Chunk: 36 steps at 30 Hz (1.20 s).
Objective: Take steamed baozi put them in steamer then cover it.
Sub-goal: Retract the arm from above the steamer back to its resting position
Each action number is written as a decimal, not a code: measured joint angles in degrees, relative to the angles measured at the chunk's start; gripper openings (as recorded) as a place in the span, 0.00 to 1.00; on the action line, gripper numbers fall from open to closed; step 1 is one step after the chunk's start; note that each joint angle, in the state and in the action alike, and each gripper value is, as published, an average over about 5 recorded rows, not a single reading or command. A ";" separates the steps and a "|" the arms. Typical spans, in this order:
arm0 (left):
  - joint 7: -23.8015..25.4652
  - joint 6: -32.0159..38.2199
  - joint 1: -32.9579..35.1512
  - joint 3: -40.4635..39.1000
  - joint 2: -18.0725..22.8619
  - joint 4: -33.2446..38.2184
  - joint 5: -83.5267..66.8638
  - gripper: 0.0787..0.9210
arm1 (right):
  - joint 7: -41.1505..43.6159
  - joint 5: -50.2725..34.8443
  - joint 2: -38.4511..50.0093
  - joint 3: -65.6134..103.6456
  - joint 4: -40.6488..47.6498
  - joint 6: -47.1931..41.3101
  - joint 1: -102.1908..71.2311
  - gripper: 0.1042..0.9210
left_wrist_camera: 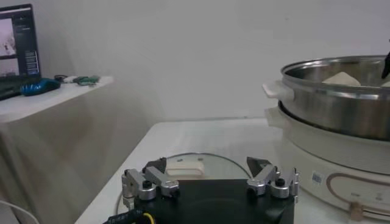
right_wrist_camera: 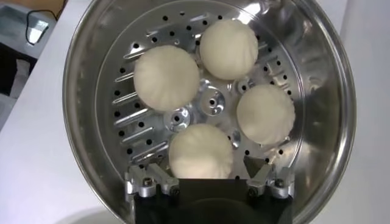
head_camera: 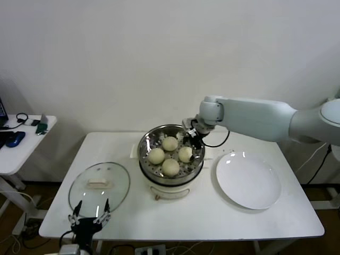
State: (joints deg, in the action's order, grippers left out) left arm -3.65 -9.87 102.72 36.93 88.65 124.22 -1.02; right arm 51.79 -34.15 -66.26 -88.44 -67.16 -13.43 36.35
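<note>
white table [head_camera: 223, 212], centre of frame | empty white plate [head_camera: 248, 180], right of centre | side desk [head_camera: 24, 143], left edge, holding blue mouse [head_camera: 16, 138], black cables [head_camera: 21, 117]

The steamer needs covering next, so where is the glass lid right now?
In the head view the glass lid lies flat on the table, to the left of the steamer and just beyond the open left hand.

Off-white baozi [right_wrist_camera: 202, 151] in shiny perforated steamer [right_wrist_camera: 94, 91].
</note>
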 measured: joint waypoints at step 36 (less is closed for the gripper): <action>0.83 2.48 -6.94 -0.64 -4.85 -1.77 0.74 0.88 | -41.13 -11.84 35.22 79.33 -23.67 6.06 -58.82 0.88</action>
State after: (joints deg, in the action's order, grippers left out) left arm -2.82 -7.39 95.77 36.29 83.79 122.46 -0.27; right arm 10.67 -45.99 -31.03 -9.12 -90.83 -7.37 -22.46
